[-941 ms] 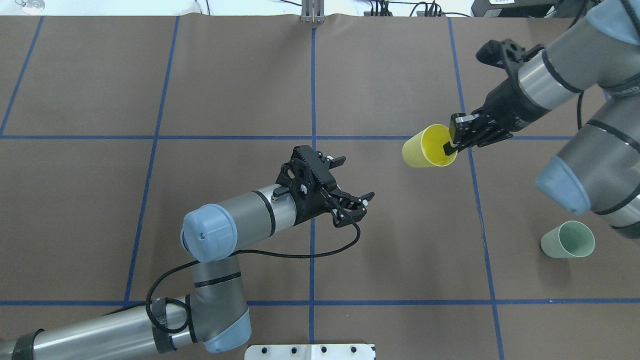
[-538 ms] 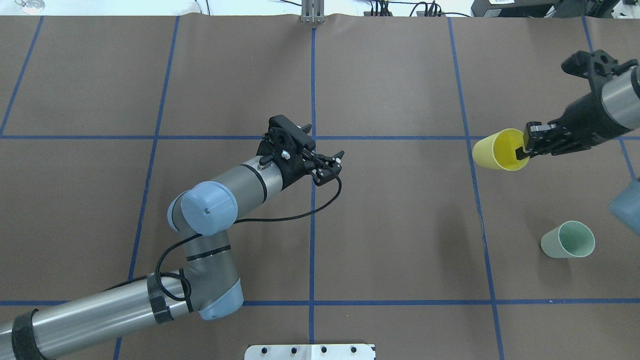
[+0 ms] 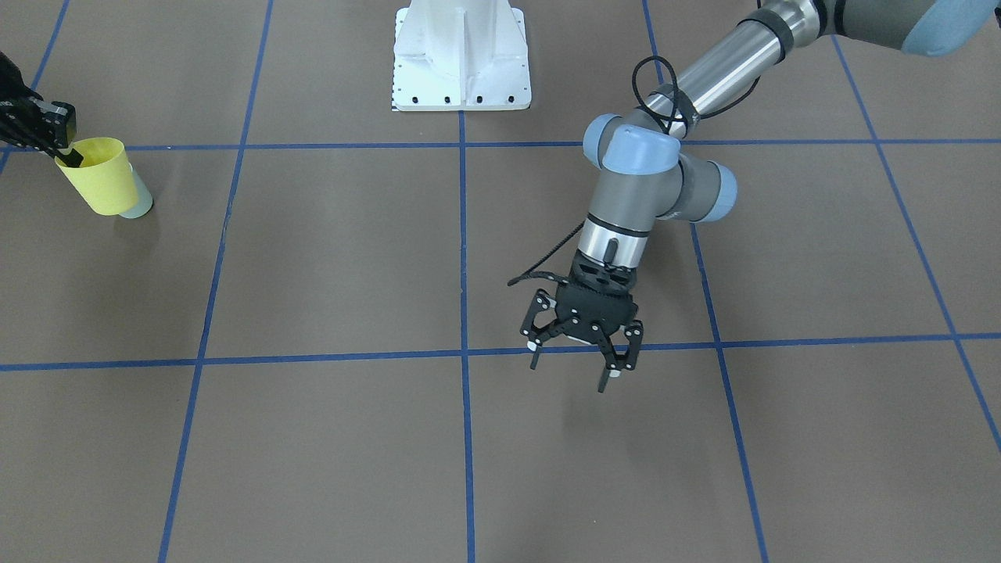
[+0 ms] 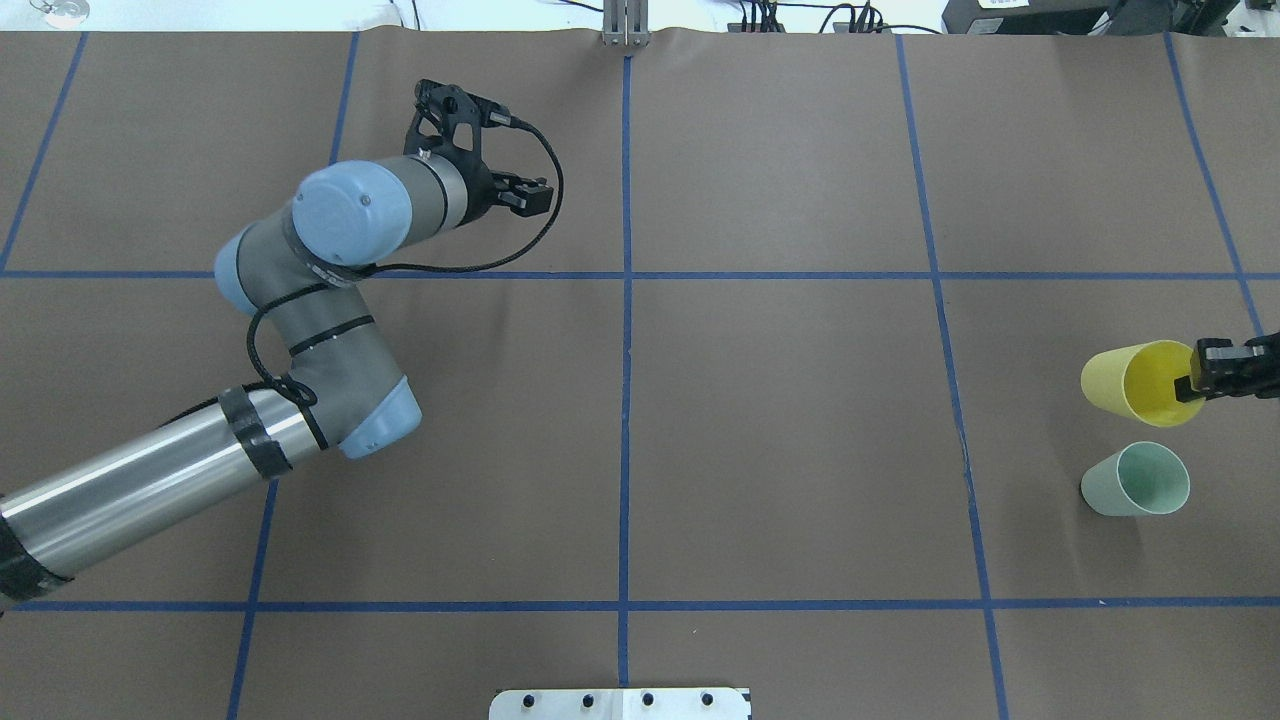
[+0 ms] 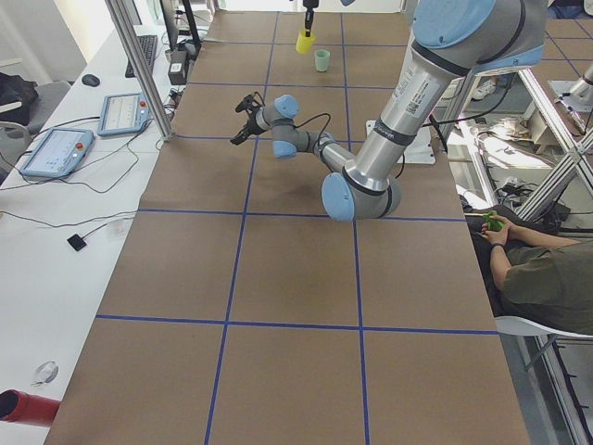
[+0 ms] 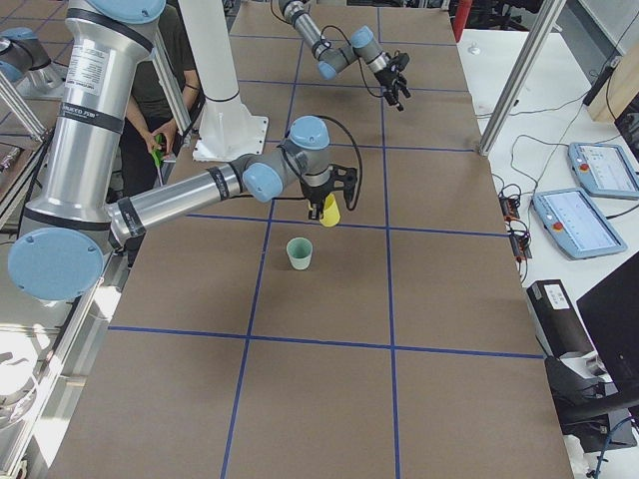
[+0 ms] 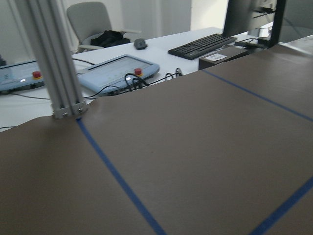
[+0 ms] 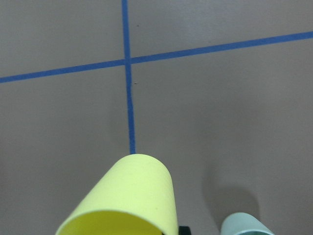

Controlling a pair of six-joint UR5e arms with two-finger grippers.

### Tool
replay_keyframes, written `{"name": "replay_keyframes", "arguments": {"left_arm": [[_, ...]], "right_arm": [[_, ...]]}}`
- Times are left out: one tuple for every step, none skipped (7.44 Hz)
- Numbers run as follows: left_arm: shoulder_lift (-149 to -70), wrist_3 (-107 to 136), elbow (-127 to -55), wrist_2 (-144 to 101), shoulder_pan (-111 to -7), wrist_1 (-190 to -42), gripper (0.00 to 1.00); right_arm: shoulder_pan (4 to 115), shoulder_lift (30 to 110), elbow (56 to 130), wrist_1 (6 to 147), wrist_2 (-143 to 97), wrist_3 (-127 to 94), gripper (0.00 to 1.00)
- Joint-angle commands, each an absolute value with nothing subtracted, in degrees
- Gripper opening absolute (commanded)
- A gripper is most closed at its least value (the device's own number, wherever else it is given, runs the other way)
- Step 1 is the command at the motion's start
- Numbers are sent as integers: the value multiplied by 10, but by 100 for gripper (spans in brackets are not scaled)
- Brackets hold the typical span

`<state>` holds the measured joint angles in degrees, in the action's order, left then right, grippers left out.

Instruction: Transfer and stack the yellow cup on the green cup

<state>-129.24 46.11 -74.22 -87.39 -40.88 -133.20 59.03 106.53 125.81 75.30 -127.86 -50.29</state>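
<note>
The yellow cup [image 4: 1135,385] hangs tilted in the air at the right edge, just beyond the green cup [image 4: 1135,480], which stands upright on the table. My right gripper [image 4: 1195,385] is shut on the yellow cup's rim, one finger inside it. In the front view the yellow cup [image 3: 98,176] hides most of the green cup [image 3: 142,205]. The right wrist view shows the yellow cup [image 8: 127,196] close up and the green cup's rim [image 8: 244,226] below right. My left gripper [image 3: 575,371] is open and empty, far from both cups, over the far left of the table [image 4: 520,197].
The brown table cover [image 4: 780,450] is marked with blue tape lines. The robot's white base plate [image 3: 461,55] is at the near edge. An aluminium post [image 4: 625,25] stands at the far edge. Consoles and a keyboard [image 7: 203,45] lie beyond it.
My right arm has carried the yellow cup right and nearer, to a spot beside the green cup. My left arm has swung away to the far left, still open.
</note>
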Motion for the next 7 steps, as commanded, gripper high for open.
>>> {"name": "replay_keyframes", "arguments": {"left_arm": [[-1295, 468, -744, -998, -498, -1173, 99], [-1293, 462, -744, -1046, -520, -1132, 99], [-1293, 460, -743, -1082, -532, -1078, 99], [-1297, 460, -744, -1118, -547, -1043, 99], [-1297, 459, -744, -1172, -571, -1037, 99], [-1296, 459, -744, -1189, -577, -1036, 99], [-1296, 459, -744, -1190, -577, -1036, 99]], "right_arm": [[588, 1113, 1259, 752, -1281, -468, 0], [586, 1125, 1255, 752, -1284, -442, 0], [585, 1125, 1239, 752, -1304, -422, 0], [584, 1122, 1229, 752, -1328, -422, 0], [584, 1117, 1224, 752, -1339, -422, 0], [584, 1100, 1203, 751, -1345, -422, 0], [584, 1097, 1189, 751, -1345, -420, 0]]}}
